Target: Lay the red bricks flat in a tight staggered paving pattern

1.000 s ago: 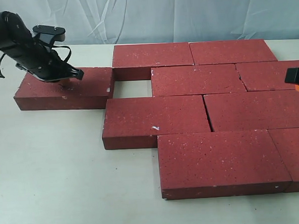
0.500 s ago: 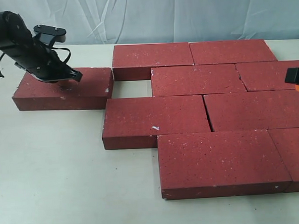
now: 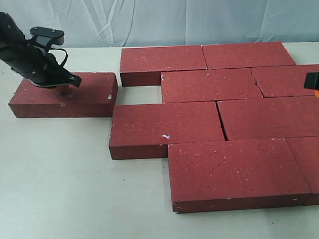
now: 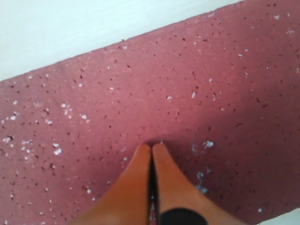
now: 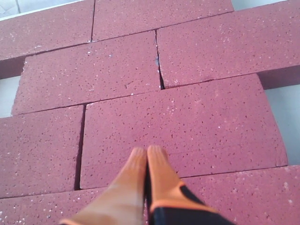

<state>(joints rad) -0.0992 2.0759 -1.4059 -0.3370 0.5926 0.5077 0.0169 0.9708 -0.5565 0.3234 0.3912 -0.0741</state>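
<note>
Exterior: left gripper (image 3: 67, 87) tip-down on the loose brick (image 3: 63, 97), lying flat on the table (image 3: 56, 182), left of the paved bricks (image 3: 217, 117) with a gap between; left wrist: orange fingers (image 4: 136, 178) pressed together, tips touching that brick's top; right wrist: right gripper (image 5: 147, 152) jaws pressed together over the paved bricks.

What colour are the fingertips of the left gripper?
Orange fingertips, clearest in the left wrist view.

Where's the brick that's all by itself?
The lone speckled dark-red brick lies at the exterior view's left, beside the paved bricks, under the left tool.
</note>
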